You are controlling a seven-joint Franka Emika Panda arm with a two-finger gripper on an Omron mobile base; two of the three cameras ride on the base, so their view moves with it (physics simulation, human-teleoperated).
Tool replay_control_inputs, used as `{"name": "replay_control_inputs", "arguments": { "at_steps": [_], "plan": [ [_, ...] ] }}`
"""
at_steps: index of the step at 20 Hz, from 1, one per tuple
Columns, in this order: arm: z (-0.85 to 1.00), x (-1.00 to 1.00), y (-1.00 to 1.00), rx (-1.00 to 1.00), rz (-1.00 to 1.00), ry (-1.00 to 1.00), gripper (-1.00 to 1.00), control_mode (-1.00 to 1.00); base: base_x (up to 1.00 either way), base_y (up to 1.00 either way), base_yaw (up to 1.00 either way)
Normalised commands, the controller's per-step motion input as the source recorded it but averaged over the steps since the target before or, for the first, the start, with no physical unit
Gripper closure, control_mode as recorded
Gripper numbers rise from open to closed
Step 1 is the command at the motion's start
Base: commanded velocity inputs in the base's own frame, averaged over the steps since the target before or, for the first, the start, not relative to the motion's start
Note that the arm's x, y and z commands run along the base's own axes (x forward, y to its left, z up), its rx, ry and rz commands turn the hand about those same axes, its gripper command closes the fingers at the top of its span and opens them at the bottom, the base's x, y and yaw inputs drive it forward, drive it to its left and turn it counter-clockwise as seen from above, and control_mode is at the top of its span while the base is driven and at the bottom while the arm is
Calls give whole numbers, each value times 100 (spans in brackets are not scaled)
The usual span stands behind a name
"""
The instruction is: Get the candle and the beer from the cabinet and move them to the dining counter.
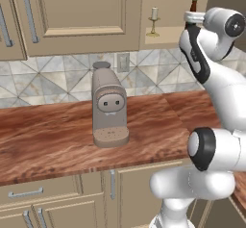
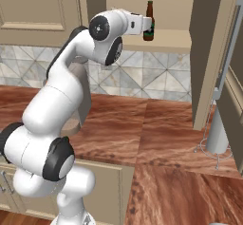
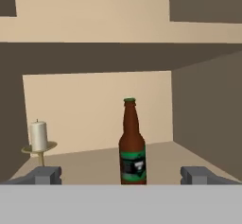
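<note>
The gripper (image 3: 121,176) gapes wide before the beer (image 3: 132,145) on the cabinet shelf (image 3: 94,164); the candle (image 3: 38,140) stands near the shelf's left edge.

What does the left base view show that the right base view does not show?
Only the left base view shows the candle on the cabinet shelf, the grey coffee machine on the wood counter, and a wall outlet. Only the right base view shows the open cabinet door and a wire stand with a grey cylinder. Both show the beer, the tile backsplash and the white arm.
</note>
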Motion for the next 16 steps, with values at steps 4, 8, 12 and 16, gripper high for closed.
{"name": "replay_control_inputs", "arguments": {
  "at_steps": [4, 8, 12, 16],
  "plan": [
    [0, 33, -21, 0, 0, 0, -100, -100, 0, 0, 0],
    [0, 31, -12, 0, 0, 0, -100, -100, 0, 0, 0],
    [0, 27, -5, 0, 0, 0, -100, -100, 0, 0, 0],
    [0, 31, 0, 0, 0, 0, -100, -100, 0, 0, 0]
  ]
}}
